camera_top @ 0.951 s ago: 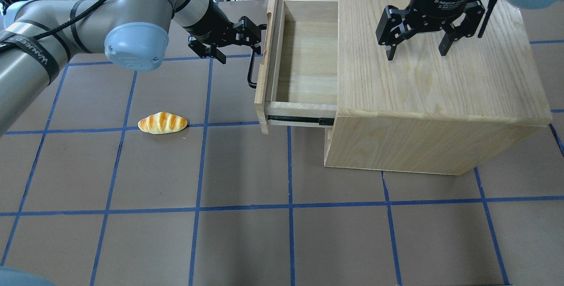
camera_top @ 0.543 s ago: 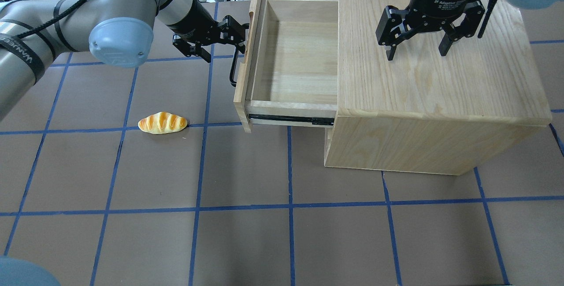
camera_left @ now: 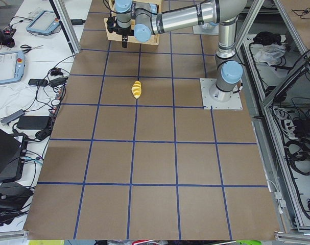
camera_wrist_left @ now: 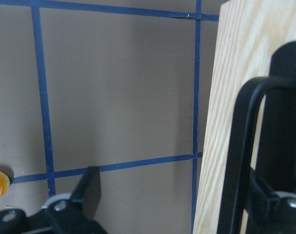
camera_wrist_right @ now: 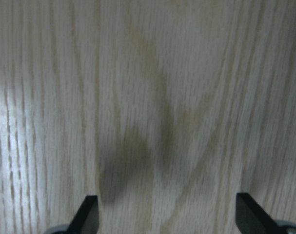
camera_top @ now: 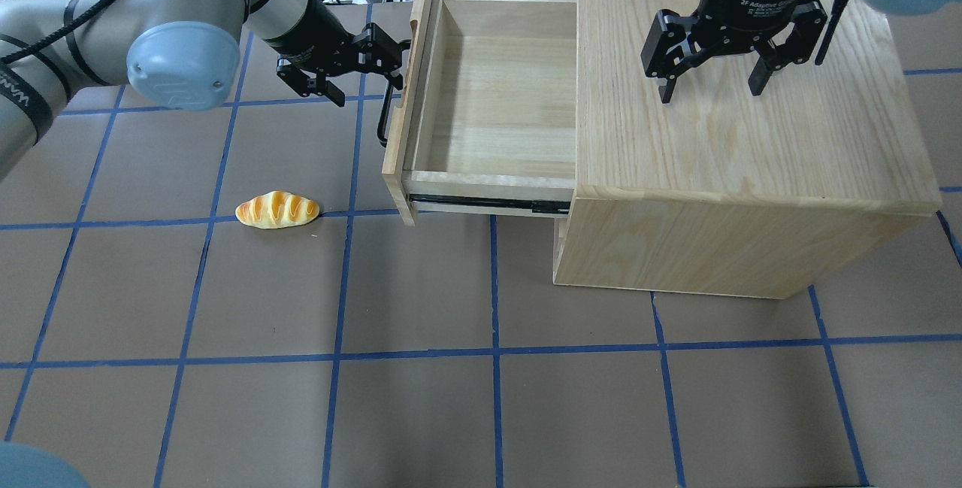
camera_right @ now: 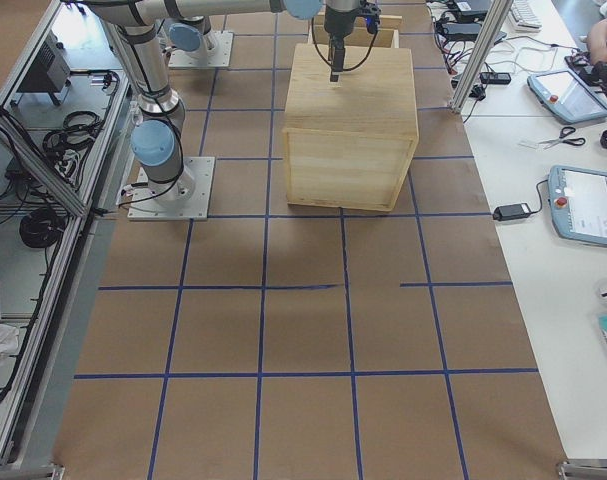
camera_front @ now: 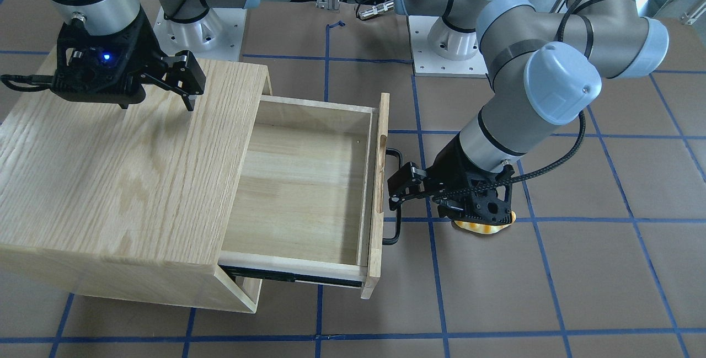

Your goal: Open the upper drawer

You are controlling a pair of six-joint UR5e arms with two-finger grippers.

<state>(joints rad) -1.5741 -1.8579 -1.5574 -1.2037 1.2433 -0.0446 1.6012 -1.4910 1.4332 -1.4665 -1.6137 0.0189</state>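
The upper drawer (camera_top: 496,82) is pale wood and stands pulled far out of the oak cabinet (camera_top: 736,157); its inside is bare. Its black bar handle (camera_top: 383,125) runs along the front panel (camera_top: 402,142). My left gripper (camera_top: 362,86) is open, with one finger hooked between the handle (camera_wrist_left: 240,146) and the panel (camera_wrist_left: 221,97), the other finger (camera_wrist_left: 89,187) out over the table. The front-facing view shows the drawer (camera_front: 298,187), handle (camera_front: 395,232) and left gripper (camera_front: 419,201). My right gripper (camera_top: 706,89) is open and empty just above the cabinet top (camera_wrist_right: 152,97).
A bread roll (camera_top: 277,210) lies on the brown table left of the drawer front; it is partly hidden under the left wrist in the front-facing view (camera_front: 484,228). Blue tape lines grid the table. The drawer's black slide rail (camera_top: 488,204) sticks out at its near side.
The left gripper has moved left with its finger behind the handle, and the drawer has slid further out of the cabinet. The right gripper and the roll have not moved.
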